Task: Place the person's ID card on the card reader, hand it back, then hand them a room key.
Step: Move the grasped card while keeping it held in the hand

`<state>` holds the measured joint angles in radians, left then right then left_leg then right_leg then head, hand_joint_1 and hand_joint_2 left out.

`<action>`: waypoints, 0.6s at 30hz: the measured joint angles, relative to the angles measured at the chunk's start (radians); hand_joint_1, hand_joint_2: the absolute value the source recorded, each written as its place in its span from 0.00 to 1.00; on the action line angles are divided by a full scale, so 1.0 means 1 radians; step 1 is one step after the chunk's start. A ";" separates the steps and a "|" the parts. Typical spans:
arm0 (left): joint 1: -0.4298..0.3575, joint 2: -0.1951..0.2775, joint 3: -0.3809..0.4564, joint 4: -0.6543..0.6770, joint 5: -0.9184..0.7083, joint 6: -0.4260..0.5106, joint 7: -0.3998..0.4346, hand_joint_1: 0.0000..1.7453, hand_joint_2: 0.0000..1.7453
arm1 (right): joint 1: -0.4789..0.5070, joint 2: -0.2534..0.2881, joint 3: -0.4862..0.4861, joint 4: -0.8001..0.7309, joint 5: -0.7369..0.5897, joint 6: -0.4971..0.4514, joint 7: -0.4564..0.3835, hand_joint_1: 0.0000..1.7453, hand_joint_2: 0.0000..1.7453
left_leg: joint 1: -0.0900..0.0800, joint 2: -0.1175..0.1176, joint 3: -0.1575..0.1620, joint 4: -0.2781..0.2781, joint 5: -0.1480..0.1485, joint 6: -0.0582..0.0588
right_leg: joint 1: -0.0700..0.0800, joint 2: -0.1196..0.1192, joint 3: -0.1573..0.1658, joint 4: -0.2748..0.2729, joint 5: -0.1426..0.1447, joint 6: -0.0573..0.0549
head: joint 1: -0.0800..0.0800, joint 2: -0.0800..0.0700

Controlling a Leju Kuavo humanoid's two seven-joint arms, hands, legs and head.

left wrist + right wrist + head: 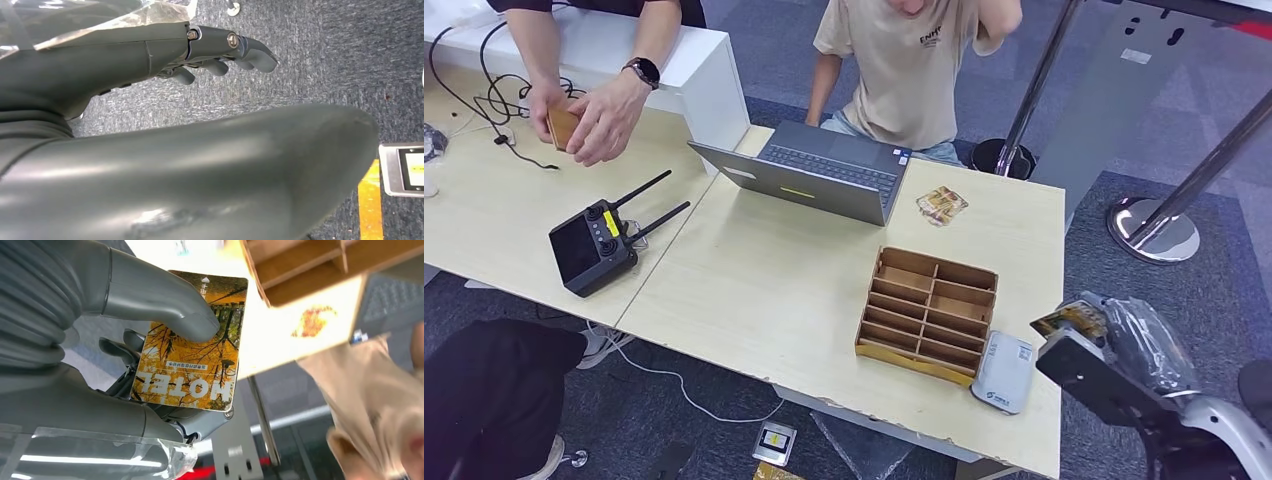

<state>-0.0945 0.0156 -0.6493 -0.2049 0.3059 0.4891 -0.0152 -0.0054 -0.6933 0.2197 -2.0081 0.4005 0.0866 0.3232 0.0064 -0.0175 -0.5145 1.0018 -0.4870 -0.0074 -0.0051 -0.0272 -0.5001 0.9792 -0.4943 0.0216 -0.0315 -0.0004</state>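
In the head view, the right hand point(1092, 335) is seen off the table's point(774, 290) right edge, a room key point(1064, 320) pinched in it. One wooden organizer point(927, 313), one card reader point(1003, 372) at the front right corner, one laptop point(819, 170) and a few loose cards point(941, 206) are counted.

In the left wrist view, the left hand point(220, 52) is held over carpet, fingers open, holding nothing.

In the right wrist view, the key point(192, 342), printed with yellow trees and "HOTEL", is clamped under the thumb point(165, 300).
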 joint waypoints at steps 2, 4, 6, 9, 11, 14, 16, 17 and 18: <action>-0.002 -0.001 0.000 0.000 -0.001 0.000 0.008 0.00 0.00 | 0.001 0.000 0.015 0.027 -0.006 -0.003 -0.009 1.00 1.00 | 0.000 0.000 0.000 0.000 0.000 0.000 | 0.000 0.000 0.000 0.000 0.000 0.000 | 0.000 0.000; -0.004 -0.002 0.000 0.000 -0.001 0.000 0.010 0.00 0.00 | 0.002 0.001 0.031 0.056 -0.011 -0.008 -0.020 1.00 1.00 | 0.000 0.000 0.000 0.000 0.000 0.000 | 0.000 0.000 0.000 0.000 0.000 0.000 | 0.000 0.000; -0.006 -0.003 0.000 0.000 0.001 -0.001 0.010 0.00 0.00 | 0.003 0.003 0.046 0.085 -0.020 -0.014 -0.032 1.00 1.00 | 0.000 0.000 0.000 0.000 0.000 0.000 | 0.000 0.000 0.000 0.000 0.000 0.000 | 0.000 0.000; -0.009 -0.005 0.000 0.000 0.005 -0.002 0.009 0.00 0.00 | 0.002 0.008 0.072 0.139 -0.037 -0.026 -0.056 1.00 1.00 | 0.000 0.000 0.000 0.000 0.000 0.000 | 0.000 0.000 0.000 0.000 0.000 0.000 | 0.000 0.000; -0.011 -0.007 0.000 0.000 0.009 -0.002 0.009 0.00 0.00 | -0.001 0.013 0.090 0.178 -0.047 -0.035 -0.072 1.00 1.00 | 0.000 0.000 0.000 0.000 0.000 0.000 | 0.000 0.000 0.000 0.000 0.000 0.000 | 0.000 0.000; -0.012 -0.008 0.000 0.000 0.016 -0.004 0.009 0.00 0.00 | -0.007 0.020 0.109 0.235 -0.059 -0.049 -0.090 1.00 1.00 | 0.000 0.000 0.000 0.000 0.000 0.000 | 0.000 0.000 0.000 0.000 0.000 0.000 | 0.000 0.000; -0.013 -0.009 0.000 0.000 0.021 -0.005 0.009 0.00 0.00 | -0.014 0.023 0.119 0.269 -0.064 -0.058 -0.102 1.00 1.00 | 0.000 0.000 0.000 0.000 0.000 0.000 | 0.000 0.000 0.000 0.000 0.000 0.000 | 0.000 0.000; -0.013 -0.009 0.000 0.000 0.022 -0.006 0.009 0.00 0.00 | -0.018 0.025 0.124 0.284 -0.066 -0.061 -0.108 1.00 1.00 | 0.000 0.000 0.000 0.000 0.000 0.000 | 0.000 0.000 0.000 0.000 0.000 0.000 | 0.000 0.000; -0.014 -0.010 0.000 0.000 0.023 -0.006 0.009 0.00 0.00 | -0.023 0.026 0.129 0.301 -0.068 -0.063 -0.113 1.00 1.00 | 0.000 0.000 0.000 0.000 0.000 0.000 | 0.000 0.000 0.000 0.000 0.000 0.000 | 0.000 0.000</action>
<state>-0.1083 0.0057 -0.6493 -0.2049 0.3286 0.4829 -0.0057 -0.0286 -0.6675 0.3484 -1.7070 0.3329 0.0234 0.2106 0.0064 -0.0174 -0.5145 1.0018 -0.4870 -0.0074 -0.0051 -0.0272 -0.5001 0.9792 -0.4942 0.0217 -0.0314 -0.0004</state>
